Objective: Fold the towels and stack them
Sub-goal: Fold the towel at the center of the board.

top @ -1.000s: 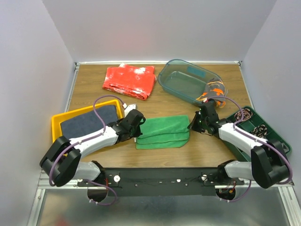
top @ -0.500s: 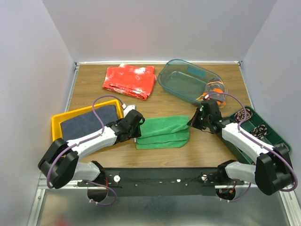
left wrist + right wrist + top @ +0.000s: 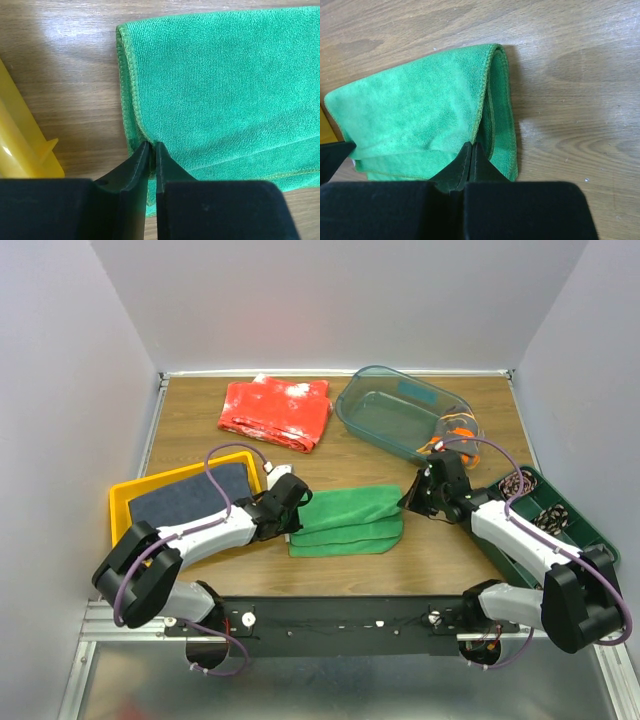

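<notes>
Top external view: green towel (image 3: 345, 520) lies folded on the table (image 3: 200, 430), just right of the yellow tray (image 3: 125, 502).
Left gripper (image 3: 151, 150): jaws nearly together, pinching the towel's left edge.
Right gripper (image 3: 471, 149): jaws closed, tips at the towel's right fold; grip on cloth unclear.

Tray (image 3: 120, 502) L of left tool (image 3: 297, 510), bin (image 3: 346, 416) behind right tool (image 3: 410, 502), towel (image 3: 350, 520) betw.

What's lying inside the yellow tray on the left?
A dark navy towel fills the yellow tray. The left arm crosses its near edge; anything beneath the towel is hidden.
</notes>
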Controlling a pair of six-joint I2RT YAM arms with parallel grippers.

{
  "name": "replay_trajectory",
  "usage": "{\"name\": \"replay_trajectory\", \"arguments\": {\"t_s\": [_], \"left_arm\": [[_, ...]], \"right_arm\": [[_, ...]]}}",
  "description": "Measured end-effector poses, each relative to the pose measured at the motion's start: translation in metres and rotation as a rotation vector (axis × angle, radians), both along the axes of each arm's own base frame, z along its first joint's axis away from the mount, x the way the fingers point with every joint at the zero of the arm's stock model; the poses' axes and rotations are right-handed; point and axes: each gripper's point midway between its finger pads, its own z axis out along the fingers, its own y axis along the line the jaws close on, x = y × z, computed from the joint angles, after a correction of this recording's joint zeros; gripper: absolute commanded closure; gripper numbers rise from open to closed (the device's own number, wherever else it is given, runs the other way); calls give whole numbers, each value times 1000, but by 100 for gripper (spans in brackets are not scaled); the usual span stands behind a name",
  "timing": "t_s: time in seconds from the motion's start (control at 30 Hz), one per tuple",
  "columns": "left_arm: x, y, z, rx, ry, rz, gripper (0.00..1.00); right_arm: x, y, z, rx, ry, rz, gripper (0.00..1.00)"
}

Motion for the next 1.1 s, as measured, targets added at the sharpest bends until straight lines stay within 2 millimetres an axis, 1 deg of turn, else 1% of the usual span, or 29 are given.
{"name": "replay_trajectory", "arguments": {"t_s": [0.07,0.1,0.23,0.33,0.47,0.53,0.6,0.7,0.8,0.93,1.0,1.03,1.07,1.1], "left_arm": [[0,0,1,-2,-2,-2,95],[0,-1,2,-5,-5,-4,100],[0,0,5,-4,-12,-13,100],[-3,2,11,-7,-18,-16,100],[-6,5,33,-26,-49,-22,100],[-6,7,49,-37,-76,-28,100],[-7,8,61,-47,-95,-36,100],[-9,10,74,-56,-116,-44,100],[-14,14,76,-49,-111,-48,100],[-18,17,78,-47,-104,-56,100],[-20,18,75,-46,-97,-59,100],[-23,18,71,-44,-87,-63,100],[-25,19,68,-44,-78,-67,100],[-27,19,63,-46,-71,-72,100]], "right_arm": [[0,0,0,0,0,0,99],[0,0,0,0,0,0,99],[0,0,0,-1,1,0,99],[-3,-1,2,-2,2,0,99],[-8,-3,11,-2,-4,3,99],[-9,-4,18,-1,-12,5,99],[-12,-5,24,2,-20,6,99],[-17,-7,30,2,-26,8,99],[-24,-10,32,1,-19,9,99],[-31,-7,36,33,-12,19,99],[-36,-5,33,49,2,21,99],[-41,-4,27,63,17,17,97],[-46,-5,20,70,35,12,88],[-52,-6,13,77,55,6,87]]}}
